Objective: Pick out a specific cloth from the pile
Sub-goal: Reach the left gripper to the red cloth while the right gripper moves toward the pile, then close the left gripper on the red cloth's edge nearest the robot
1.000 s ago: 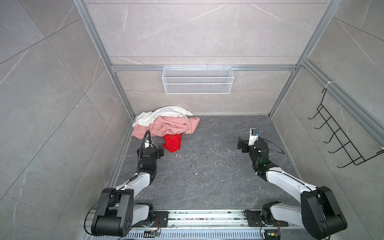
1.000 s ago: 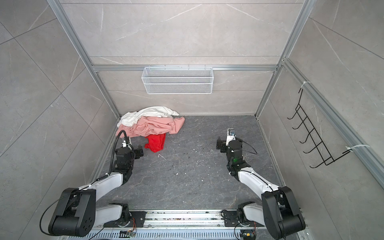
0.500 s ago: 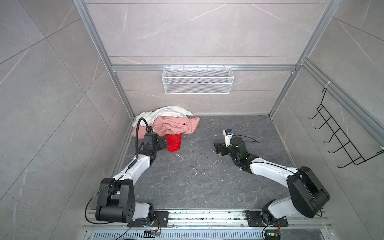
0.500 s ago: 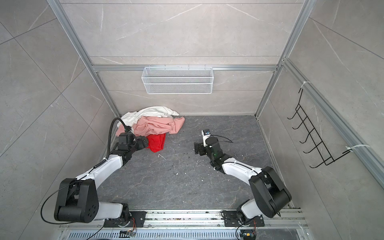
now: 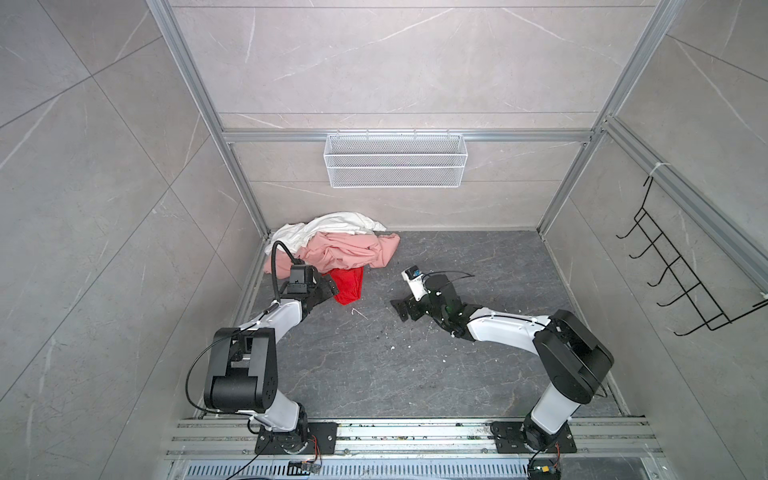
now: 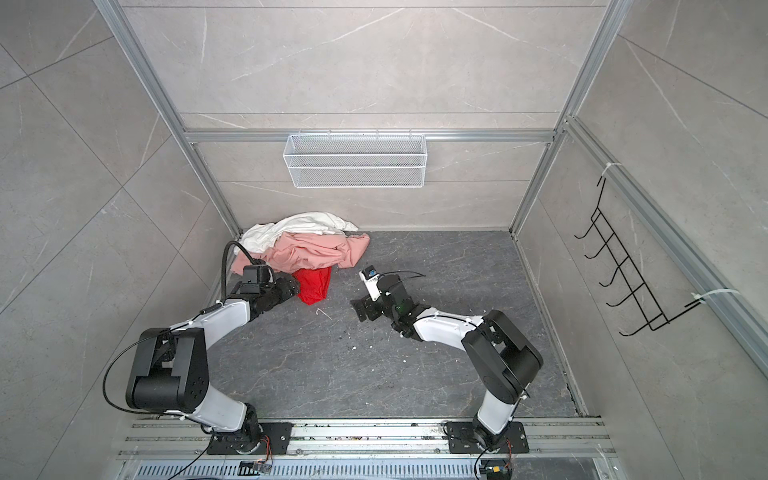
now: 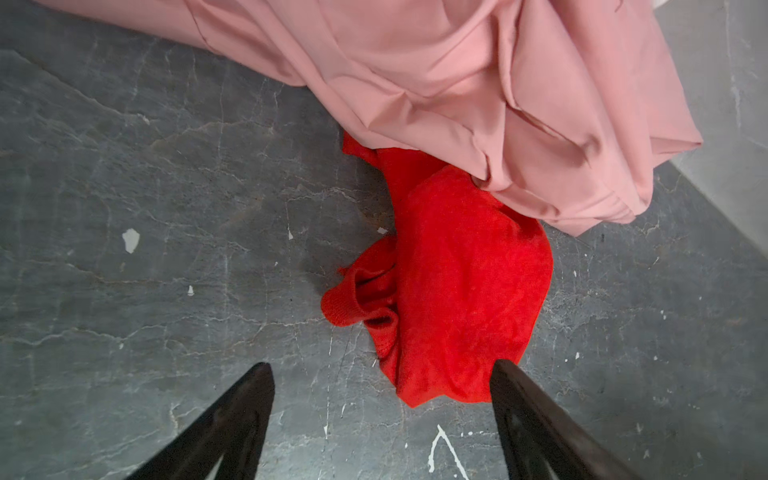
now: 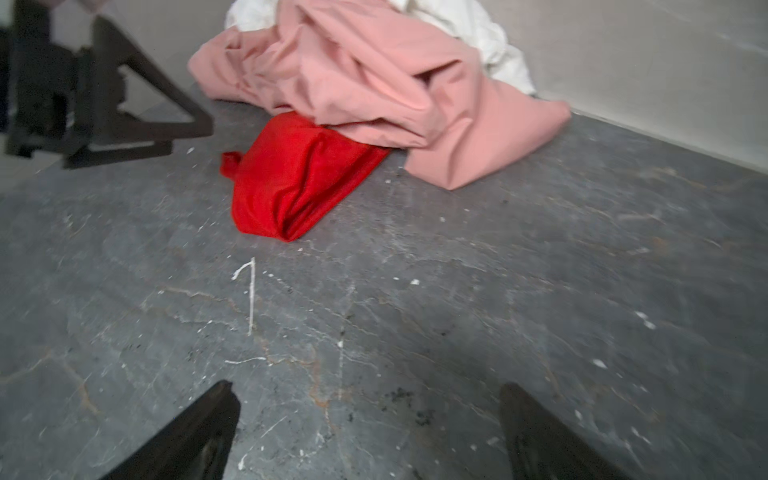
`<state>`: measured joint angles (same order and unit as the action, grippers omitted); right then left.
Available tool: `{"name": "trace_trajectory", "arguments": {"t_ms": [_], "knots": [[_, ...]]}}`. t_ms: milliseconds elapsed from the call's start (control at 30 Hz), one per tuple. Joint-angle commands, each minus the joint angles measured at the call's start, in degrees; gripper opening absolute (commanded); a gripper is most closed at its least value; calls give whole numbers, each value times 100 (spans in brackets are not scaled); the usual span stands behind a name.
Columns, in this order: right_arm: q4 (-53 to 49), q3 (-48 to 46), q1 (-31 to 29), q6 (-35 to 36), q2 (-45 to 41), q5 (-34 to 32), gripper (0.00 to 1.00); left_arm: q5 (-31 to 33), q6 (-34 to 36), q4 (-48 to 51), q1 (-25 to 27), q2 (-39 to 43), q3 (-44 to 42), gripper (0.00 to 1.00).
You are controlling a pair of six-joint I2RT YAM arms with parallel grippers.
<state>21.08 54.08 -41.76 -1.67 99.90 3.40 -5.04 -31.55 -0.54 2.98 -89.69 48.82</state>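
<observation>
Left wrist: left gripper (image 7: 380, 365) has come up to the cloth (image 7: 465, 282), jaws apart, one tip perhaps touching | cloth's far end under pink garment (image 7: 457, 83) of the pile (image 5: 332, 245) | right gripper (image 8: 368, 386) farther off, spread, empty | grasp likely next

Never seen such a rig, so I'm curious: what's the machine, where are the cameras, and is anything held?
Two robot arms on a rail, each ending in a two-fingered gripper. Two pictures look down from overhead; two come from cameras on the wrists. On the dark floor, a pile in the back corner: a white cloth, a pink cloth, and the red cloth poking out under the pink. The left gripper, jaws apart, is at the red cloth's edge; the right gripper is open over bare floor. Nothing is held.
</observation>
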Motion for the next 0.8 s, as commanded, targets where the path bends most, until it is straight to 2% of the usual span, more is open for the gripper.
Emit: {"name": "trace_trajectory", "arguments": {"t_ms": [0, 333, 633, 767], "knots": [[797, 57, -282, 763, 383, 743, 100, -399, -367, -254, -116, -106, 172, 81], [1110, 915, -775, 623, 1489, 575, 100, -855, -1178, -1072, -239, -760, -23, 69], [980, 1157, -1106, 539, 1674, 495, 100, -809, -1484, -1268, -247, -1032, 34, 61], [1126, 1095, -1132, 463, 1691, 454, 100, -774, -1624, -1315, -252, -1185, 36, 53]]}}
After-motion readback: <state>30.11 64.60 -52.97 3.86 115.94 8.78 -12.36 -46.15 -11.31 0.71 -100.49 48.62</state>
